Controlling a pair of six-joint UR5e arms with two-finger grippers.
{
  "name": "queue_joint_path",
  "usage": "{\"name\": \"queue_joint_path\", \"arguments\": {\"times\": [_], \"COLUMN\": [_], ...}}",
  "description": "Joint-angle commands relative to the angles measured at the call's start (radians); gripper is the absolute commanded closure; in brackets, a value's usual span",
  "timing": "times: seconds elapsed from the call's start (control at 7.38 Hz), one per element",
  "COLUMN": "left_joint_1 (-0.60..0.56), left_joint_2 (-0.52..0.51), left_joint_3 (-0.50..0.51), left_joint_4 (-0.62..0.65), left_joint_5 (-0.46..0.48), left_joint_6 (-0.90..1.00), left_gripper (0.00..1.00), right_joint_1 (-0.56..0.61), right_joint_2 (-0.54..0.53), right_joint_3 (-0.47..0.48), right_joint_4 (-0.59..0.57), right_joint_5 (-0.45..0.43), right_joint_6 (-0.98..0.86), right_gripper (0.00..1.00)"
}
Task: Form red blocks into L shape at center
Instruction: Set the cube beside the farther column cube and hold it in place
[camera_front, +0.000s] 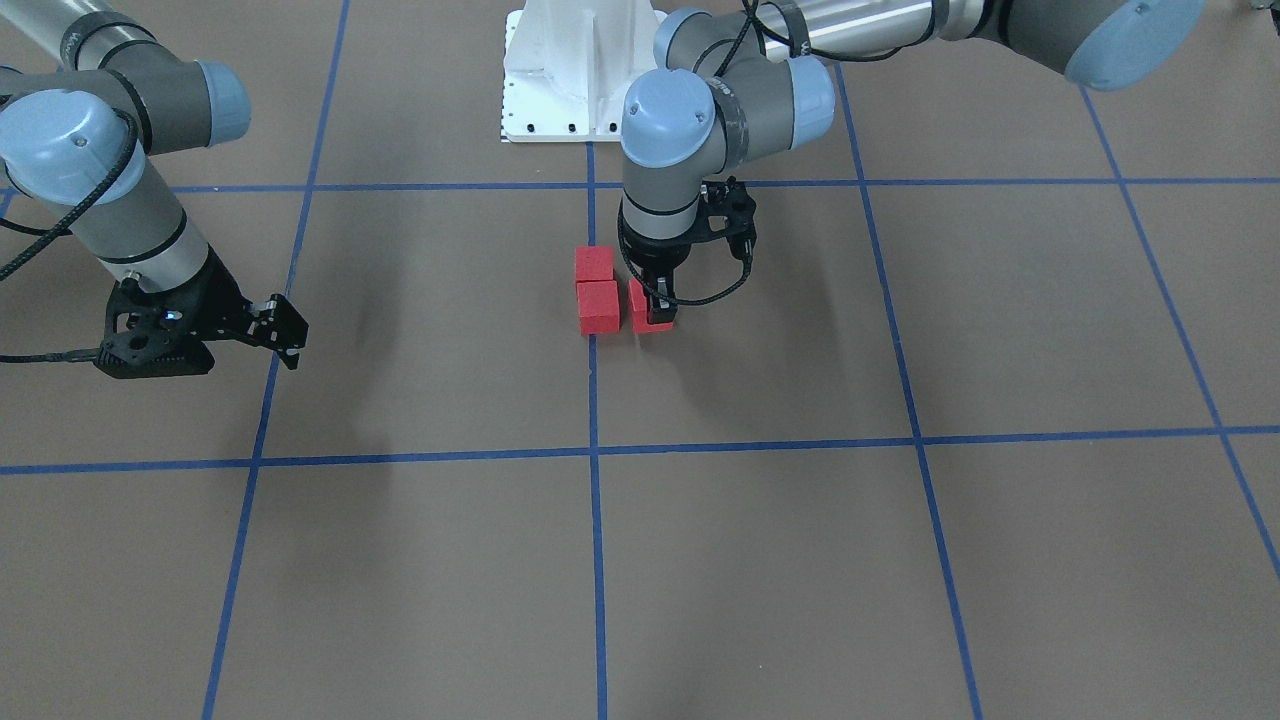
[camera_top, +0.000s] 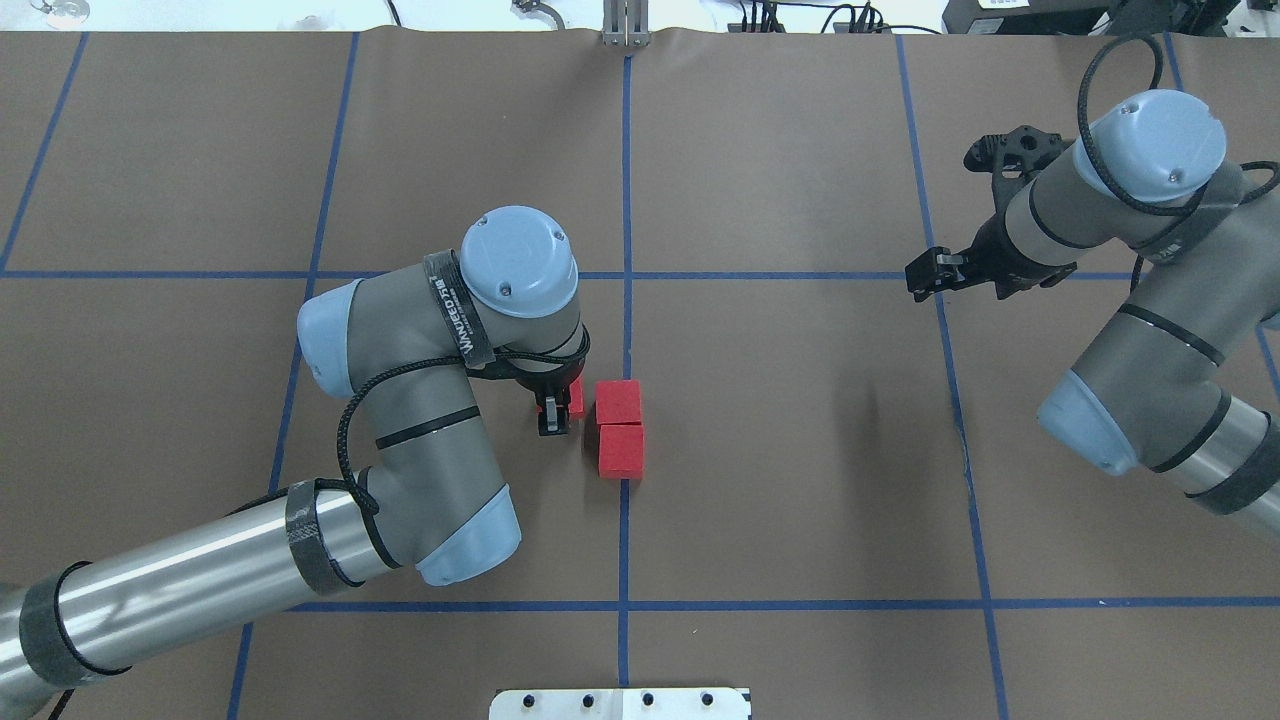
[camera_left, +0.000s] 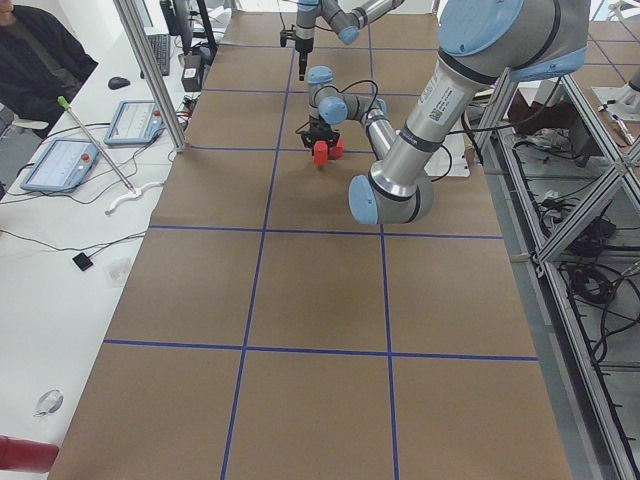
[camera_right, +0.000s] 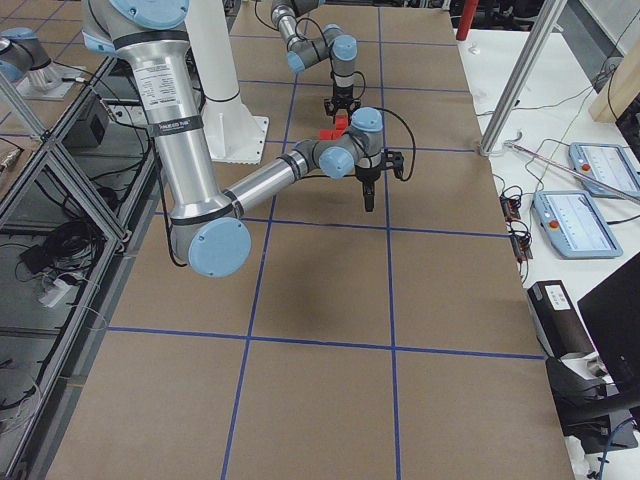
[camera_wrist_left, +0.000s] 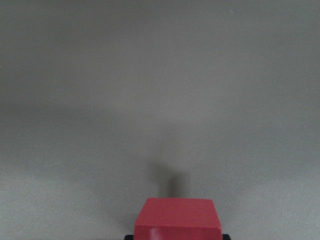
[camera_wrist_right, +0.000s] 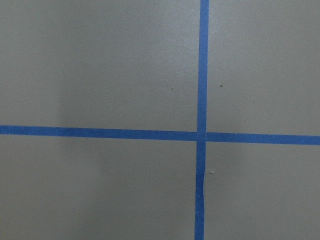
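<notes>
Two red blocks (camera_top: 618, 401) (camera_top: 621, 450) lie touching in a row on the central blue tape line (camera_top: 625, 330) at the center of the brown surface. In the front view they are the near block (camera_front: 599, 306) and the far block (camera_front: 594, 263). My left gripper (camera_top: 552, 415) points down, shut on a third red block (camera_front: 650, 310), which is low at the surface. A narrow gap separates it from the row's block farther from the robot. The left wrist view has that block (camera_wrist_left: 177, 219) at its bottom edge. My right gripper (camera_top: 925, 272) hovers open and empty far to the right.
The white metal robot base (camera_front: 560, 80) stands at the table's robot-side edge. Blue tape lines (camera_wrist_right: 202, 100) divide the brown surface into a grid. A side table with tablets stands beyond the table's edge opposite the robot.
</notes>
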Motion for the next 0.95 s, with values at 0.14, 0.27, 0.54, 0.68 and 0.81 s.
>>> {"name": "queue_joint_path", "arguments": {"times": [0.14,0.27,0.54,0.68,0.81], "left_joint_1": [0.015,0.02,0.023,0.023,0.023], "left_joint_2": [-0.005,-0.005,-0.005,-0.005,-0.005], "left_joint_3": [0.005,0.005,0.007,0.007,0.005], "left_joint_4": [-0.002,-0.002,-0.003,-0.011,-0.011], "left_joint_5": [0.0,0.0,0.0,0.0,0.0], "left_joint_6": [-0.018,-0.018,-0.018,-0.018,-0.015], "left_gripper": [1.0,1.0,1.0,1.0,1.0], "right_joint_1": [0.0,0.0,0.0,0.0,0.0], "right_joint_2": [0.0,0.0,0.0,0.001,0.001], "right_joint_3": [0.003,0.003,0.003,0.003,0.003], "right_joint_4": [-0.001,0.001,0.001,0.001,0.001], "right_joint_5": [-0.001,-0.001,-0.001,-0.001,-0.001], "right_joint_6": [-0.001,-0.001,-0.001,-0.001,-0.001], "right_gripper": [0.0,0.0,0.0,0.0,0.0]}}
